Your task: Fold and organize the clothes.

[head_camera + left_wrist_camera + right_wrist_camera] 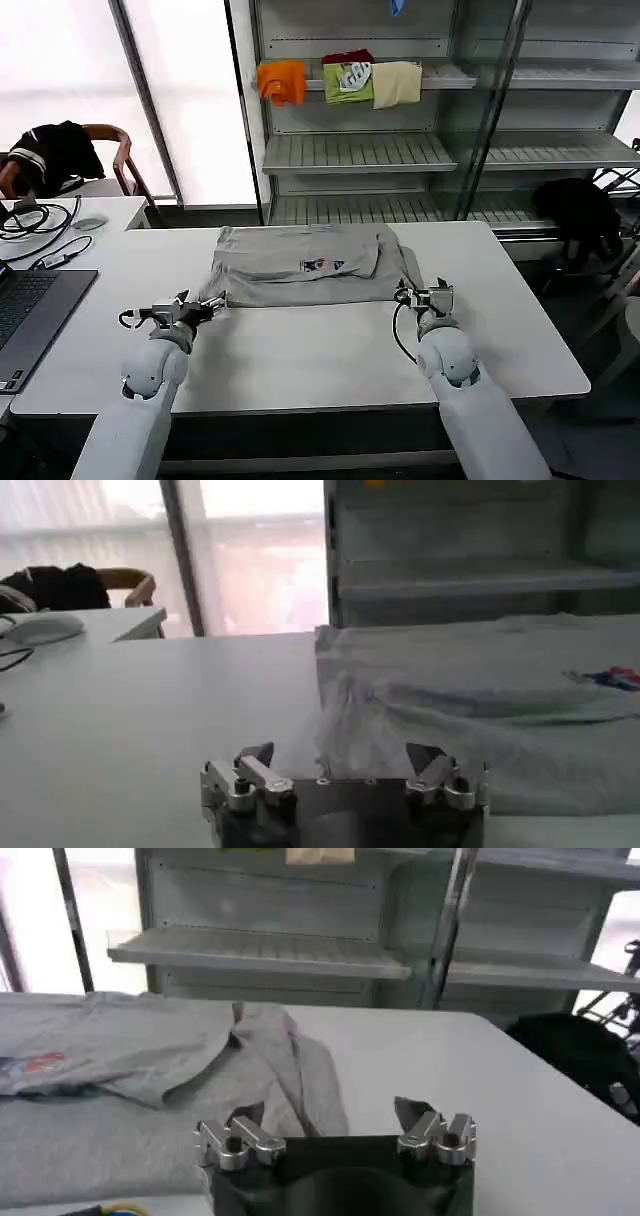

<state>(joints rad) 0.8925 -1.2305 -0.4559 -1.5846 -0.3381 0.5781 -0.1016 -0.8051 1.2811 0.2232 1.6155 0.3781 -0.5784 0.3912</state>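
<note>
Nearest to you, both arms reach forward over the white worktop point(320, 360). Your left end effector point(205, 309) sits at the near left corner of the grey shirt point(305, 265), its fingers spread with the corner of the cloth just in front of them; from the left wrist camera you can see the two fingertips point(257, 755) standing apart with the shirt's edge rising between and beyond them. Your right end effector point(425, 297) sits at the shirt's near right corner, also spread, its fingers point(413, 1114) apart with the bunched sleeve lying just ahead on one side and bare worktop on the other.

The shirt lies flat across the middle of the worktop, partly folded, with a small multicoloured print point(322, 265) facing up near its centre. Its right side is rumpled.

To your left, a laptop point(30, 315) rests on the worktop edge, with cables point(35, 220) behind it. Farther back, a shelf unit point(400, 150) holds orange point(281, 82), green point(347, 82) and cream point(397, 84) garments.
</note>
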